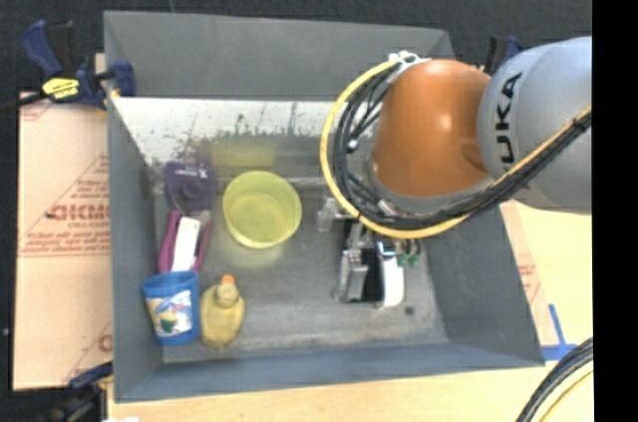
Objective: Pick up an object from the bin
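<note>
Hand (365,278) down low over the grey bin (299,61) floor, right of centre and toward the near wall. Whether it is wide, narrow or holding anything cannot be told: the orange cover (429,141) and cables (344,151) crowd the wrist, and the dark and white parts below them blur together. Nearest thing is the yellow bowl (261,209), left of the hand and apart from it. Further left, along the left wall, sit a purple cup (186,183), a pink and white packet (181,243), a blue cup (170,306) and a yellow bottle (221,312). Risks, as judged from here: closing where it stands may catch only bare floor. A sideways reach for the bowl could nudge its rim and slide it into the cluster. The bowl's round wall may also slip out of a narrow pinch.
</note>
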Robot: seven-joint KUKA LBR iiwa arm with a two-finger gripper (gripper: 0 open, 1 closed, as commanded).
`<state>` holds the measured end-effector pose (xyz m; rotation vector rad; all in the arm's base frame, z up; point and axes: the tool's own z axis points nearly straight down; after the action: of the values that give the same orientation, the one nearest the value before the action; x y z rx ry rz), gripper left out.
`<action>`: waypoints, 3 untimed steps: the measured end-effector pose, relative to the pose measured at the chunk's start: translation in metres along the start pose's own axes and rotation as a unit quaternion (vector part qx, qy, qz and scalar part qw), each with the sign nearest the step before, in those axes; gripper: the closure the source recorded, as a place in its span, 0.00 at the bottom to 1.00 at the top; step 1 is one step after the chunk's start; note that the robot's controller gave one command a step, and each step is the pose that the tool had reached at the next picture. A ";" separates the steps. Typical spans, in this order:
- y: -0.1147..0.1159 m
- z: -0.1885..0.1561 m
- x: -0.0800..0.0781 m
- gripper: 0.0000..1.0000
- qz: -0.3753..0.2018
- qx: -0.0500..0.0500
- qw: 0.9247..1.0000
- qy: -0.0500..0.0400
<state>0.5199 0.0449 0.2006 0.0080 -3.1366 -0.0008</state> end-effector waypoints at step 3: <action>0.014 0.067 -0.109 0.00 -0.073 0.001 0.997 -0.008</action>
<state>0.6285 0.0598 0.1326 0.2396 -3.1428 0.0024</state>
